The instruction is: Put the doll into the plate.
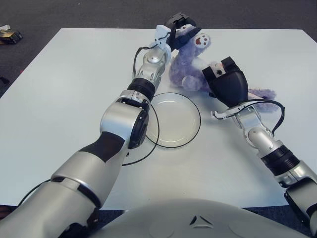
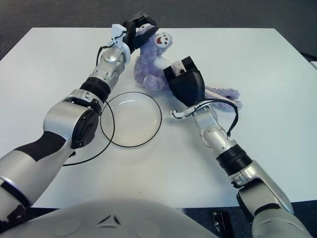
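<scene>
Doll lying down, face toward camera, left hand gripping foot

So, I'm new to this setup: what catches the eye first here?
The purple doll at the table's far side, gripped at its foot by the left hand with the right hand on its head. Just in front of it sits the clear plate, holding nothing, on the white table.

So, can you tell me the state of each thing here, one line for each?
Doll: on the table behind the plate, face turned up, not in the plate.
Plate: on the table, nothing in it.
Left hand: closed on the doll's foot.
Right hand: holding the doll's head.
</scene>
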`<state>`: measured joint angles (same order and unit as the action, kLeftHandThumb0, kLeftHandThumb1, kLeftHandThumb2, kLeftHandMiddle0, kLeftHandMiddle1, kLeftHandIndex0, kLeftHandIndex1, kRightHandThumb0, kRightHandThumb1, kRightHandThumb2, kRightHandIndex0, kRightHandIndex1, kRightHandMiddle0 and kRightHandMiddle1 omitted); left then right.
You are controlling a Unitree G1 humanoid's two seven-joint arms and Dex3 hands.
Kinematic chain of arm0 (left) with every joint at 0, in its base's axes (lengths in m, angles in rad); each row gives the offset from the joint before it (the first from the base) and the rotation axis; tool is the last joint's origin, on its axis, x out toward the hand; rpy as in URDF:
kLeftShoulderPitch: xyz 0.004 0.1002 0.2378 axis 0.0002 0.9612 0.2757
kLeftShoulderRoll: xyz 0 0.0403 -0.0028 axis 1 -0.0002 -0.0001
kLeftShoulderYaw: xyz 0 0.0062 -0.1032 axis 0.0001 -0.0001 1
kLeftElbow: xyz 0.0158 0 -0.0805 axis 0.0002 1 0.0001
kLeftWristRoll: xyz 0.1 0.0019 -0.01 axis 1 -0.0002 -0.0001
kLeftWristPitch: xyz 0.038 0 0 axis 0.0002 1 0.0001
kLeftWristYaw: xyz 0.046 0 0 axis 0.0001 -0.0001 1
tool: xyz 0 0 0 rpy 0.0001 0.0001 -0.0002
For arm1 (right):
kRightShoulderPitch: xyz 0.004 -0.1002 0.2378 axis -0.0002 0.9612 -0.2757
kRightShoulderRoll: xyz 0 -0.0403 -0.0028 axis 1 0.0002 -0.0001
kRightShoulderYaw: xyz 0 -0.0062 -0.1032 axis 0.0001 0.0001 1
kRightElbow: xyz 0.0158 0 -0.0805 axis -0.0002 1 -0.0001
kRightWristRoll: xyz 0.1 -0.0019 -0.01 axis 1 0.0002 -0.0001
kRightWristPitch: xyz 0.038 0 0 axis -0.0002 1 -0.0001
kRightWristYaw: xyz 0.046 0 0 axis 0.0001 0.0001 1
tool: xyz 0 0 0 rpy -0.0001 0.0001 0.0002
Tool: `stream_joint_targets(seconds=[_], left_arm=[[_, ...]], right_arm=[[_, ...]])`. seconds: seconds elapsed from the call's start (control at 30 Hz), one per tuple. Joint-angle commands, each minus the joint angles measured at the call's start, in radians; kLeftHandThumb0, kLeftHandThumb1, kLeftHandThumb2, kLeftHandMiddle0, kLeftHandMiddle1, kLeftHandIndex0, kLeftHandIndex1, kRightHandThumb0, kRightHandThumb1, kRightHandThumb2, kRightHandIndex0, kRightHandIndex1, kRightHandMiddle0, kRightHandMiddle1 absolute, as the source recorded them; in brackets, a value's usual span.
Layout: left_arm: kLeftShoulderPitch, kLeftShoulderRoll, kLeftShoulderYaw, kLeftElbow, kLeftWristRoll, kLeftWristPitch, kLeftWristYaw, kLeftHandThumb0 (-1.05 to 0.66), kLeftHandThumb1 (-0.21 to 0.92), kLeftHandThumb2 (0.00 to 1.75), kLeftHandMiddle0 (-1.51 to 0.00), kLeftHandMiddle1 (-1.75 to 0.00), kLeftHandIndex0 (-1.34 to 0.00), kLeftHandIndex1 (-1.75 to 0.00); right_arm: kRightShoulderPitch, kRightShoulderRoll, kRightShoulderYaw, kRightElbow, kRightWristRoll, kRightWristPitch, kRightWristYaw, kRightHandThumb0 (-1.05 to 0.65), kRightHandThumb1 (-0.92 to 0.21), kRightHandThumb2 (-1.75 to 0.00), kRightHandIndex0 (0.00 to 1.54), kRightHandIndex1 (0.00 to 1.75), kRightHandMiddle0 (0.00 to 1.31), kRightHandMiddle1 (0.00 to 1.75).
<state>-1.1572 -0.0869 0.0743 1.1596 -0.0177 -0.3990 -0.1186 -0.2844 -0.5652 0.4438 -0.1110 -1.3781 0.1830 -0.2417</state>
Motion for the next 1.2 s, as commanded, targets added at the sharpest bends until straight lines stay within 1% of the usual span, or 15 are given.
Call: stream_joint_targets(seconds=[0.0,0.03,0.07,0.1,0.13,0.17,0.2,0.3,0.4,0.53,0.6,0.73,0.87,1.0,1.17], left_arm=[[0.014,0.005,-0.006,-0.001,0.009,-0.031,-0.009,0.09,0.88,0.01,-0.72,-1.75,-0.55,-1.75],[0.016,0.006,-0.006,0.0,0.01,-0.038,-0.007,0.09,0.88,0.01,-0.72,-1.75,-0.55,-1.75],[0.017,0.006,-0.005,0.001,0.01,-0.042,-0.005,0.1,0.88,0.01,-0.73,-1.75,-0.56,-1.75],[0.019,0.008,-0.005,0.002,0.011,-0.048,-0.003,0.1,0.88,0.01,-0.73,-1.75,-0.56,-1.75],[0.02,0.008,-0.005,0.003,0.012,-0.053,-0.001,0.1,0.88,0.01,-0.74,-1.75,-0.56,-1.75],[0.02,0.009,-0.005,0.004,0.013,-0.056,0.0,0.1,0.88,0.01,-0.74,-1.75,-0.56,-1.75],[0.026,0.012,-0.007,0.002,0.018,-0.067,0.007,0.1,0.88,0.01,-0.74,-1.75,-0.57,-1.75],[0.036,0.017,-0.011,-0.003,0.028,-0.09,0.019,0.1,0.88,0.01,-0.75,-1.75,-0.57,-1.75],[0.053,0.023,-0.016,-0.01,0.041,-0.124,0.03,0.1,0.88,0.01,-0.76,-1.75,-0.58,-1.75],[0.069,0.027,-0.023,-0.016,0.053,-0.162,0.039,0.1,0.88,0.01,-0.77,-1.75,-0.58,-1.75],[0.083,0.031,-0.032,-0.021,0.066,-0.208,0.045,0.1,0.88,0.01,-0.78,-1.75,-0.58,-1.75],[0.091,0.033,-0.038,-0.017,0.076,-0.247,0.052,0.1,0.88,0.01,-0.78,-1.75,-0.59,-1.75],[0.103,0.04,-0.053,-0.012,0.1,-0.31,0.066,0.1,0.88,0.01,-0.79,-1.75,-0.59,-1.75],[0.108,0.048,-0.071,-0.006,0.129,-0.337,0.094,0.1,0.88,0.01,-0.79,-1.75,-0.6,-1.75],[0.109,0.052,-0.082,-0.003,0.149,-0.355,0.117,0.1,0.89,0.01,-0.79,-1.75,-0.6,-1.75]], right_arm=[[0.023,-0.014,-0.049,-0.052,0.069,-0.03,0.049,-0.59,-0.92,-0.07,0.32,1.0,0.41,0.88],[0.03,-0.022,-0.064,-0.066,0.095,-0.041,0.069,-0.61,-0.92,-0.07,0.33,0.93,0.41,0.82],[0.035,-0.027,-0.075,-0.075,0.112,-0.049,0.082,-0.65,-0.92,-0.08,0.35,0.75,0.41,0.71],[0.039,-0.033,-0.089,-0.083,0.133,-0.057,0.097,-0.66,-0.92,-0.08,0.37,0.66,0.41,0.66],[0.042,-0.037,-0.1,-0.089,0.147,-0.064,0.108,-0.68,-0.92,-0.1,0.4,0.48,0.42,0.56],[0.044,-0.039,-0.108,-0.093,0.155,-0.069,0.116,-0.69,-0.92,-0.11,0.42,0.35,0.43,0.5],[0.044,-0.033,-0.133,-0.099,0.197,-0.075,0.128,-0.69,-0.92,-0.11,0.44,0.27,0.43,0.46],[0.042,-0.014,-0.184,-0.107,0.282,-0.087,0.144,-0.68,-0.92,-0.13,0.44,0.12,0.44,0.4],[0.03,0.021,-0.244,-0.104,0.4,-0.097,0.154,-0.66,-0.92,-0.14,0.45,0.08,0.45,0.39],[0.016,0.038,-0.289,-0.099,0.489,-0.101,0.18,-0.63,-0.92,-0.15,0.46,0.06,0.45,0.38],[0.003,0.039,-0.318,-0.101,0.542,-0.095,0.216,-0.62,-0.92,-0.15,0.47,0.05,0.44,0.37],[-0.006,0.036,-0.337,-0.1,0.578,-0.097,0.246,-0.61,-0.92,-0.15,0.47,0.04,0.41,0.35],[-0.029,0.039,-0.386,-0.082,0.673,-0.11,0.274,-0.6,-0.92,-0.16,0.47,0.02,0.4,0.3],[-0.046,0.036,-0.421,-0.071,0.74,-0.117,0.292,-0.6,-0.92,-0.16,0.49,0.02,0.4,0.27],[-0.062,0.021,-0.442,-0.066,0.785,-0.113,0.327,-0.6,-0.92,-0.16,0.5,0.02,0.41,0.26]])
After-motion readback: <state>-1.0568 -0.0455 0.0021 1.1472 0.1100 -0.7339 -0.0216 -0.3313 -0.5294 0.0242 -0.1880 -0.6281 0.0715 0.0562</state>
